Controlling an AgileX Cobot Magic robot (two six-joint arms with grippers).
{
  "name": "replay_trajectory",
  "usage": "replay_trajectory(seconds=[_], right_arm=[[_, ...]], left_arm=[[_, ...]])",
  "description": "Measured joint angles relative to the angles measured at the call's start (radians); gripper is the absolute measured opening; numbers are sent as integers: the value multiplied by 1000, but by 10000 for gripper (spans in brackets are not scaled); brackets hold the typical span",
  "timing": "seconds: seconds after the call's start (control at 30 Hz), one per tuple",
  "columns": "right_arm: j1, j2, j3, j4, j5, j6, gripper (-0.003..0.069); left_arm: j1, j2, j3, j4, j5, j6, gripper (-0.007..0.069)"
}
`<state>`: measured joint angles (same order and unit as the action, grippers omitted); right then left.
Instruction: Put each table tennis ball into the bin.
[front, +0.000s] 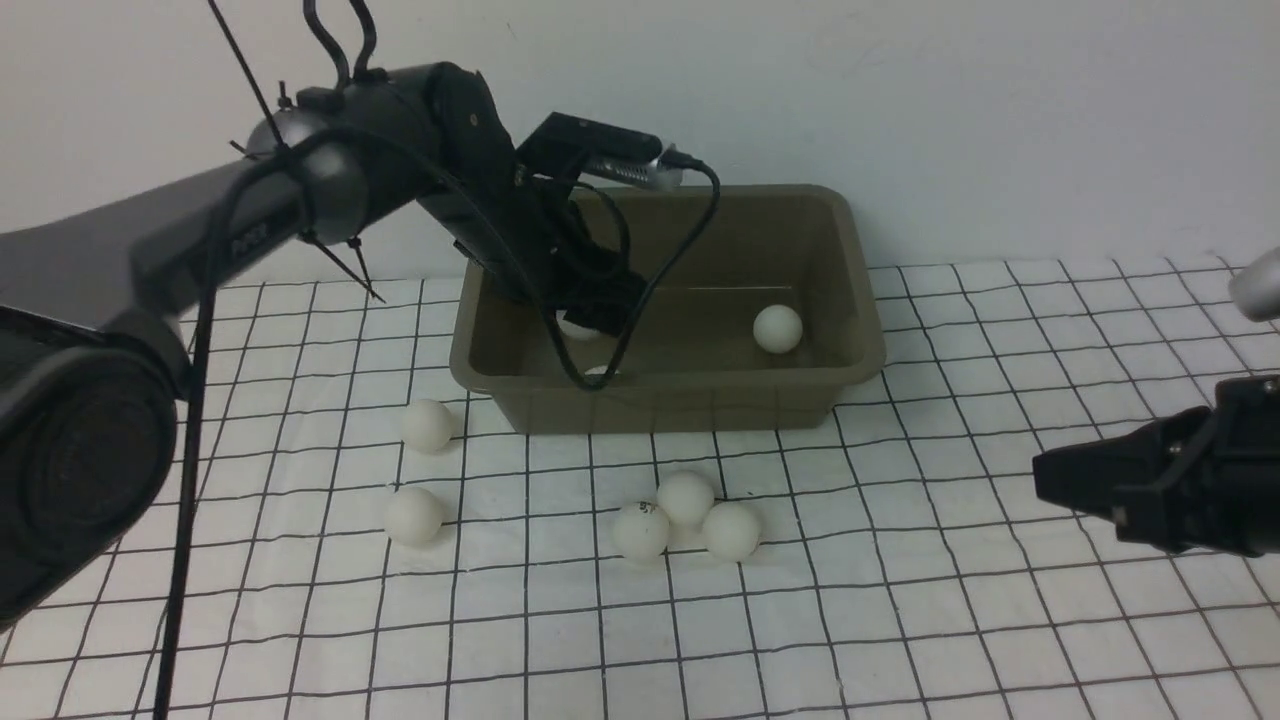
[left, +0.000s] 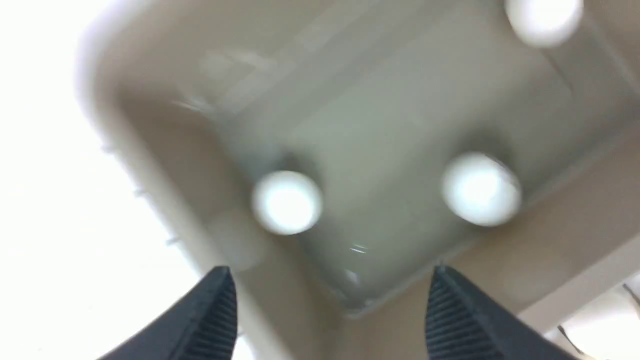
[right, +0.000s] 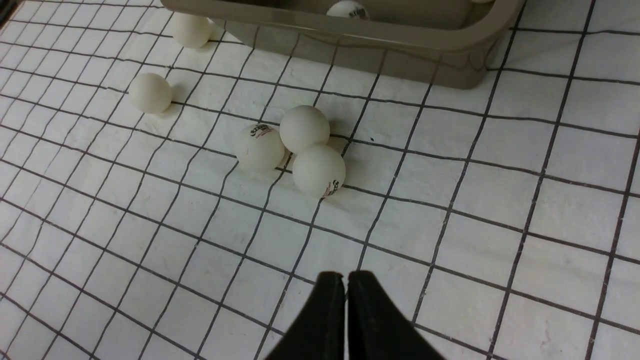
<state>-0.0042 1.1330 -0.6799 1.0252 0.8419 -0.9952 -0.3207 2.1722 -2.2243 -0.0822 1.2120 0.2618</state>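
Note:
The olive-grey bin stands at the back of the gridded cloth. My left gripper hangs above its left half. In the left wrist view that gripper is open and holds nothing. Below it three table tennis balls lie on the bin floor. From the front, one ball shows plainly in the bin. Several more balls lie on the cloth: a cluster of three and a pair on the left. My right gripper is shut and empty, off to the right of the cluster.
A white wall rises right behind the bin. My left arm and its hanging cable cross the left side of the cloth. The cloth is wrinkled, with a black grid.

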Motion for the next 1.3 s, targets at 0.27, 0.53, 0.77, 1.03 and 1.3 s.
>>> replay_trajectory(seconds=[0.27,0.53,0.77,1.03,1.3], right_arm=[[0,0,0,0,0,0,0],[0,0,0,0,0,0,0],[0,0,0,0,0,0,0],[0,0,0,0,2,3,6],[0,0,0,0,27,4,8]], left_arm=[[0,-214,132,58,22,-92,426],[0,-372,453,110,23,-113,426],[0,-487,809,148,-45,-140,426],[0,-442,1020,134,-352,-150,426],[0,-361,1023,138,-432,-150,426]])
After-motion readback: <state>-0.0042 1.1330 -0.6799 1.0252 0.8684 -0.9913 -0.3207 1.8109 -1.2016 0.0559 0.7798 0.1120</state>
